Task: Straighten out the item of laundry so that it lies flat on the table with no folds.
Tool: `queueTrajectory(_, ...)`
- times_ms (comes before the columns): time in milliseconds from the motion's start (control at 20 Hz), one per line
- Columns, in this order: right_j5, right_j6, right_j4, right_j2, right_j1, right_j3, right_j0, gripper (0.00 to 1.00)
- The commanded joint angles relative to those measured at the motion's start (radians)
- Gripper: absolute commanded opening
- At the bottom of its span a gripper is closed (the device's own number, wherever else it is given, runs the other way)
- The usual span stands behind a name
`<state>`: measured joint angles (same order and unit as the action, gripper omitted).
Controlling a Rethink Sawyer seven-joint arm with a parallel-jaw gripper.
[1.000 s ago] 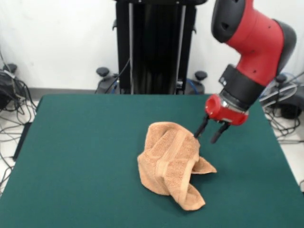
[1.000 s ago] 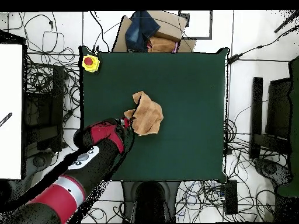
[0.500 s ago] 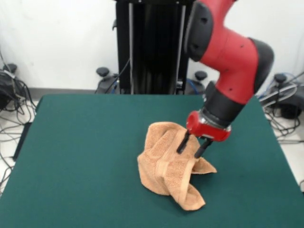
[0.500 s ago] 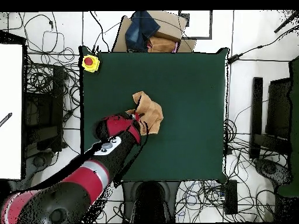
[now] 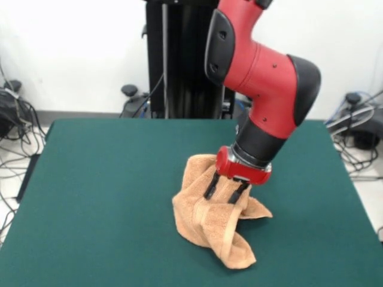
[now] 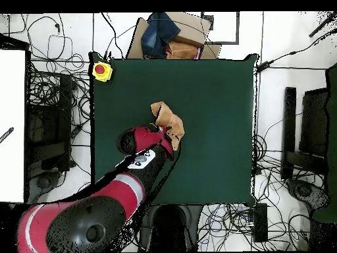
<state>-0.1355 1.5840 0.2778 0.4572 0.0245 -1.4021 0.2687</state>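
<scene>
End effector [image 5: 224, 191] down on crumpled towel [image 5: 206, 224], mid worktop [image 5: 96, 197].
Front view: two dark fingers spread apart, tips pressed into the towel's upper folds, nothing pinched between them. Towel bunched, a woven band running down its front, one corner poking right. Overhead view: arm covers part of the towel [image 6: 170, 120]; a yellow box with a red button [image 6: 101, 70] sits at a worktop [image 6: 217, 132] corner.

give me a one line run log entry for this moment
phase: reaching into cloth | end effector: open, fingers over crumpled towel | towel: bunched, folded, not flat | table: towel near centre
</scene>
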Motion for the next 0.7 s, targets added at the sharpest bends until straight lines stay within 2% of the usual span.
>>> queueTrajectory(50,0.069,0.185,0.013,-0.175,-0.017,0.073,0.014,1.00)
queueTrajectory(250,0.054,0.219,0.057,-0.175,-0.030,0.101,0.031,1.00)
queueTrajectory(550,0.004,0.207,0.048,-0.185,0.007,0.089,0.029,1.00)
queueTrajectory(700,0.014,0.220,0.061,-0.167,-0.016,0.110,0.041,1.00)
